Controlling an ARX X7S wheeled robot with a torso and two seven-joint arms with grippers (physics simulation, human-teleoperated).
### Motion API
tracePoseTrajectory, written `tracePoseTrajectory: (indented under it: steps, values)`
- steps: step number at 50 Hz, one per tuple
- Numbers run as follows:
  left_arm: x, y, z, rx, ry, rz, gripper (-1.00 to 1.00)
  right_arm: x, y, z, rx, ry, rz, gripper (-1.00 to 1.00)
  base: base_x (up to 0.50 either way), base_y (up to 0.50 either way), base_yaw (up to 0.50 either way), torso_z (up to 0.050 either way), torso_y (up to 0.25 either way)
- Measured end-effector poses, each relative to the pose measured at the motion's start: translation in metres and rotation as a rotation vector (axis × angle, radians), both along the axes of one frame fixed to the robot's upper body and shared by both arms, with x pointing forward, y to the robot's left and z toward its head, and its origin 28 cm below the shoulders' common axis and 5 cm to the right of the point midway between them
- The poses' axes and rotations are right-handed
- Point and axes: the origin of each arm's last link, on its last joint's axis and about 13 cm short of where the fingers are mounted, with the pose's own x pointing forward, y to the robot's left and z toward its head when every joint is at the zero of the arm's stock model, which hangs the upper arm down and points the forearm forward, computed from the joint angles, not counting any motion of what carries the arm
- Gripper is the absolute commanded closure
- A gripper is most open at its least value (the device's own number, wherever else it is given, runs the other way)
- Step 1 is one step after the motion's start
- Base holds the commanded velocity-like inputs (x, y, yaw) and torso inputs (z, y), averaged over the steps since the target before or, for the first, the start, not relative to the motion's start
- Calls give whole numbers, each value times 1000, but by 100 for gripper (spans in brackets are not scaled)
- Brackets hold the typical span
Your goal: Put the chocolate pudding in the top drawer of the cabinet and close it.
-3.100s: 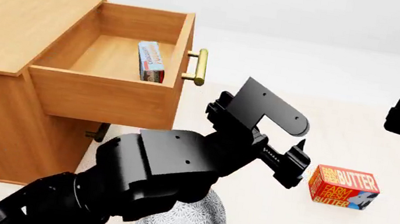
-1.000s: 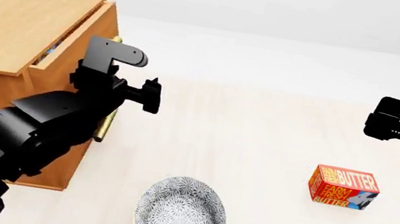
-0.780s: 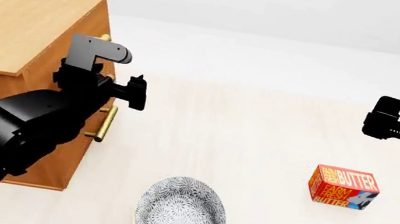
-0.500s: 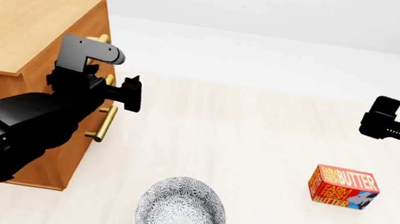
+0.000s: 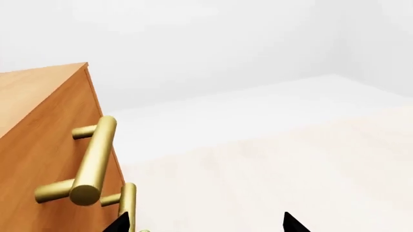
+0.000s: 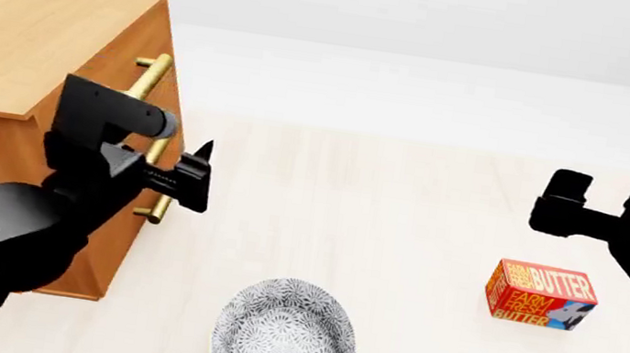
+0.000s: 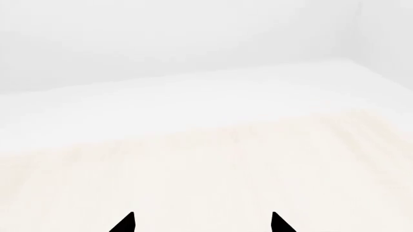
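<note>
The light-brown wooden cabinet [image 6: 38,36] stands at the left. Its top drawer [image 6: 153,33] is shut, flush with the front, and its brass bar handle [image 6: 151,75] shows large in the left wrist view [image 5: 94,162]. The chocolate pudding is out of view. My left gripper [image 6: 199,177] is open and empty, a little in front of the cabinet face, beside the lower drawer's smaller handle [image 5: 127,198]. My right gripper [image 6: 559,216] is open and empty, in the air at the right above the table; its wrist view shows only bare table between the fingertips [image 7: 125,223].
A red-orange butter box [image 6: 541,295] lies on the table at the right, below the right gripper. A patterned grey bowl [image 6: 284,339] sits at the front middle. The pale table stretches between the cabinet and the butter box.
The top drawer, open with the pudding box inside 3.1 s ago, is now shut. My left gripper has drawn back from the cabinet front toward me. The right gripper has shifted left.
</note>
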Motion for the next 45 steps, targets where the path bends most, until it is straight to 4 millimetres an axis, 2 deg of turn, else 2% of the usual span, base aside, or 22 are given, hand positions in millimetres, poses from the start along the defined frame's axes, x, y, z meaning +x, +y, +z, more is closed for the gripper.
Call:
tracePoseTrajectory:
  steps: [21,45]
  values:
    - [-71,-5,5,7,-78,-129,-100,-43,26,-21,-56,-41,153,-100,0,0,0,0,0]
    - [-145,4,20,-29,-230,-169,-100,-125,43,-41,-165,-114,243,-100,0,0,0,0,0]
